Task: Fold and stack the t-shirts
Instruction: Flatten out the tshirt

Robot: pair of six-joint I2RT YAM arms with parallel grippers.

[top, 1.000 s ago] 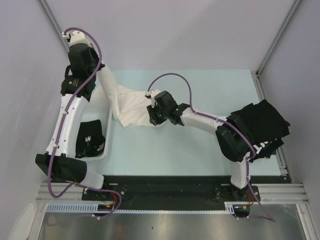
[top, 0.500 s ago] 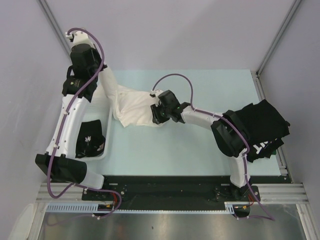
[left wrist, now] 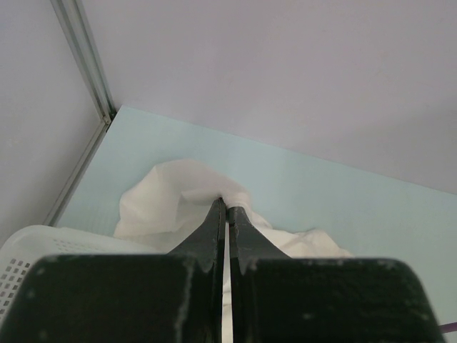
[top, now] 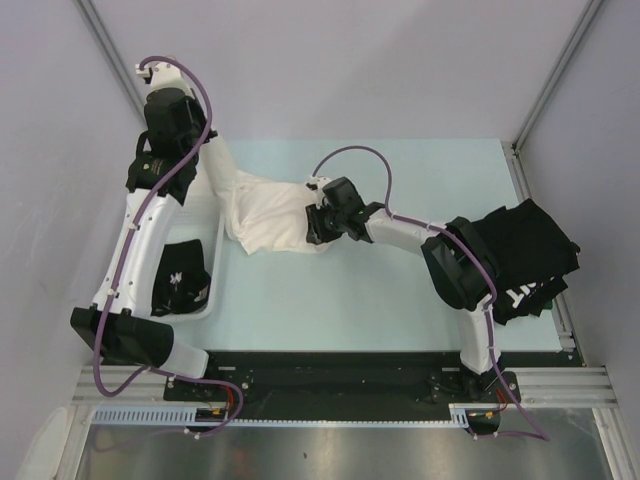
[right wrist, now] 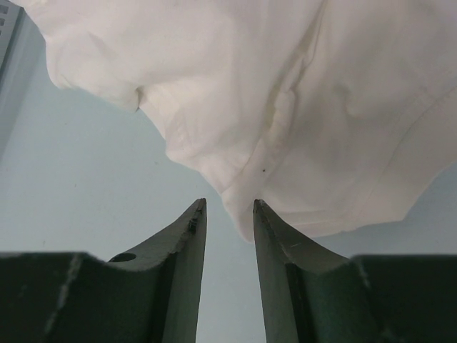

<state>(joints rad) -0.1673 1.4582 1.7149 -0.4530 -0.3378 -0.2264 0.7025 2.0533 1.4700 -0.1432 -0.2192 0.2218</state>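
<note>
We see the pale green worktop (top: 400, 300) carrying everything. The cream-white t-shirt (top: 268, 215) lies crumpled just beside the white mesh basket (top: 215, 290), off its far corner. A heap of black t-shirts (top: 525, 250) sits well apart from the basket, at the opposite edge. Inside the basket lies another black t-shirt (top: 180, 285) with white print. Near the basket's far end, our left hand (left wrist: 226, 206) is clenched on a raised fold of the cream-white t-shirt. Our right hand (right wrist: 228, 207), on the shirt's side away from the basket, is released, with the hem between its parted fingers.

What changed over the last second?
The right gripper, open, sank a little and shifted slightly to the right over the white shirt. The left gripper, shut on that shirt, barely shifted. The black shirts and the basket stayed put.
</note>
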